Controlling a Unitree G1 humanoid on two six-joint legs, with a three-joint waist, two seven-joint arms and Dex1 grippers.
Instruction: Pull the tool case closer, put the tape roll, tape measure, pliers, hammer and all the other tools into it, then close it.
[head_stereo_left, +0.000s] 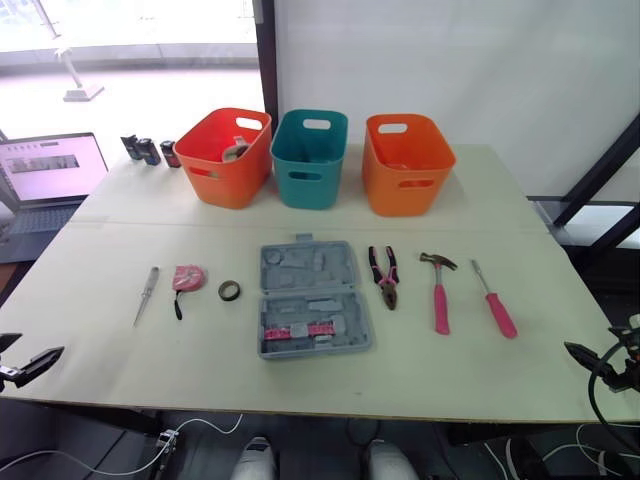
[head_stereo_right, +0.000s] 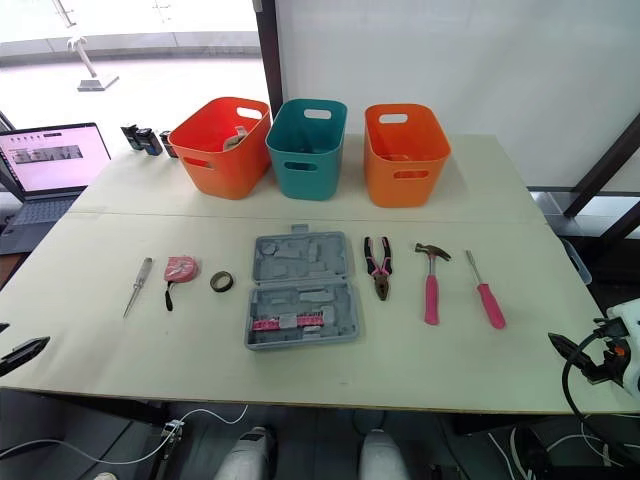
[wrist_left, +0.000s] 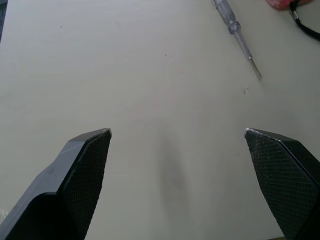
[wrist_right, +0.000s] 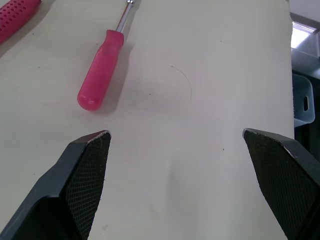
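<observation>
The grey tool case lies open in the middle of the table, a few pink parts in its near half. Left of it lie a black tape roll, a pink tape measure and a clear-handled tester screwdriver. Right of it lie pink-handled pliers, a pink-handled hammer and a pink screwdriver. My left gripper hangs open at the table's near left edge, empty. My right gripper is open at the near right edge, short of the pink screwdriver.
Three bins stand at the back: orange, teal, orange. Small dark containers sit at the back left. A laptop rests off the table's left side. Bare tabletop stretches in front of the case.
</observation>
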